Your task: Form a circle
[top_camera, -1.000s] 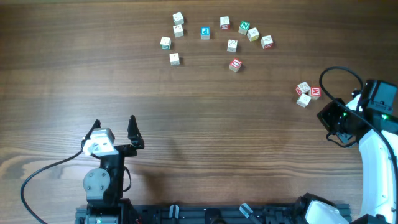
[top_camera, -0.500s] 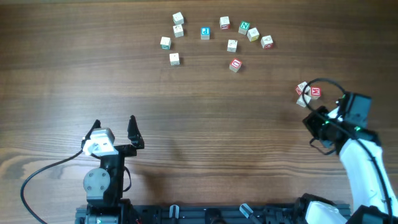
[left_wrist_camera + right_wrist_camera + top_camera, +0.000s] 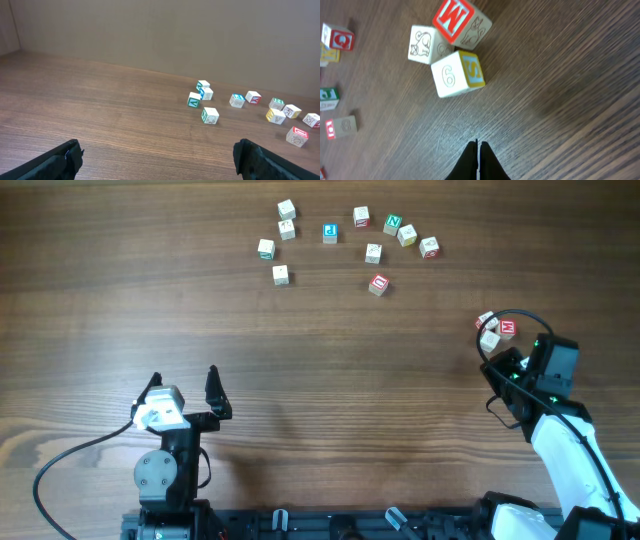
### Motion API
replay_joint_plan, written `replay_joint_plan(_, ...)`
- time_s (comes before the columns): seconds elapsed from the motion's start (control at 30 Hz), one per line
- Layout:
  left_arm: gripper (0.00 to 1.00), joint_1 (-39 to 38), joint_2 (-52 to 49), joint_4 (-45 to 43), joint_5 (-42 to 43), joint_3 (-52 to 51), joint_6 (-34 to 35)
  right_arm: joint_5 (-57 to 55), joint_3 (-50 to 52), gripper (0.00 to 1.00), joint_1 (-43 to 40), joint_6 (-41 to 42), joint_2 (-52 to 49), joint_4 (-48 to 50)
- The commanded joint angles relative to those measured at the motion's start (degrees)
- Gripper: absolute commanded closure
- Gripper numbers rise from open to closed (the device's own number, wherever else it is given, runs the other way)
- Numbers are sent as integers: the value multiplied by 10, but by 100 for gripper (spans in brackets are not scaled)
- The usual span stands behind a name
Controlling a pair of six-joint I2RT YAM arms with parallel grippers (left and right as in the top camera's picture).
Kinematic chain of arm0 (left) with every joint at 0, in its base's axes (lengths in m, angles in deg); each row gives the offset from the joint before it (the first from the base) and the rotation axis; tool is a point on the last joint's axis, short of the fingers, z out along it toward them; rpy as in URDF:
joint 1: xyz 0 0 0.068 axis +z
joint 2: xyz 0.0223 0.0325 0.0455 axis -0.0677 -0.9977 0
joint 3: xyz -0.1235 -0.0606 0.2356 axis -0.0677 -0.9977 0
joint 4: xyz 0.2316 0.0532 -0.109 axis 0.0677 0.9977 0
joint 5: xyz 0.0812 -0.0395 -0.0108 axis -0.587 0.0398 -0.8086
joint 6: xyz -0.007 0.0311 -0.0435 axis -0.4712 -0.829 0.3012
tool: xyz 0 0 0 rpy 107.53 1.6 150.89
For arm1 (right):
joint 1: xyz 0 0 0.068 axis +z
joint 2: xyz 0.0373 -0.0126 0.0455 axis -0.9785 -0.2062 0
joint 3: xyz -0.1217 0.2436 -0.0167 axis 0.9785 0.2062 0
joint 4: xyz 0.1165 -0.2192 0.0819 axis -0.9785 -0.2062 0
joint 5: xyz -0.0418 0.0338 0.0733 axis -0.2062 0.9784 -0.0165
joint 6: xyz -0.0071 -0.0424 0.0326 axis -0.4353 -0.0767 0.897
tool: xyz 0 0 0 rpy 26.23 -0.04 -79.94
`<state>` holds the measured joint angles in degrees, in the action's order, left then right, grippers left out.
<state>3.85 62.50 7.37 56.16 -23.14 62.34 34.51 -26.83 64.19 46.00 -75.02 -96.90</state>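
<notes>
Looks like a robot lab bench: a left arm and right arm with cables at a wood-grain table, plain wall behind.

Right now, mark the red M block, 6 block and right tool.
Red M wooden block [image 3: 454,19], right wrist view, lettered face.
White 6 wooden block [image 3: 449,77], right wrist view, numbered face.
Right tool [image 3: 478,146], right wrist view, fingertips.

black left arm, white cap, cable — white right arm, green leds
</notes>
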Motion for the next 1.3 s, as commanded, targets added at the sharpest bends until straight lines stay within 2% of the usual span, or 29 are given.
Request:
replay_joint_plan(0.0, 0, 4, 5, -1, 7, -3, -13, -3, 4, 96, 2, 12, -7, 19)
replay_joint_plan(0.07, 0, 4, 5, -1, 7, -3, -13, 38, 2, 96, 2, 42, -7, 29)
replay_joint_plan(0.17, 0, 3, 5, -1, 7, -3, -13, 60, -7, 95, 2, 183, -7, -34)
replay_joint_plan(0.2, 0, 4, 5, -1, 7, -3, -13, 71, -9, 95, 2, 206, -7, -51)
replay_joint_plan(0.3, 0, 4, 5, -1, 7, -3, -13, 96, -12, 95, 2, 217, -7, -63)
replay_joint_plan(0.47, 0, 4, 5, -1, 7, -3, -13, 49, -12, 95, -3, 234, -8, -65)
replay_joint_plan(0.53, 0, 4, 5, -1, 7, -3, -13, 30, -12, 95, -3, 182, -8, -47)
replay_joint_plan(0.6, 0, 4, 5, -1, 7, -3, -13, 22, -12, 95, -3, 59, -8, -7)
replay_joint_plan(0.63, 0, 4, 5, -1, 7, -3, -13, 22, -12, 95, -3, 29, -8, 0)
replay_joint_plan(0.9, 0, 4, 5, -1, 7, -3, -13, 47, -11, 95, -3, -124, -14, 20)
replay_joint_plan(1.07, 0, 4, 5, -1, 7, -3, -13, 59, -11, 95, -3, -146, -58, 47)
replay_joint_plan(1.27, 0, 4, 5, -1, 7, -3, -13, 59, -11, 96, -3, -119, -167, 98)
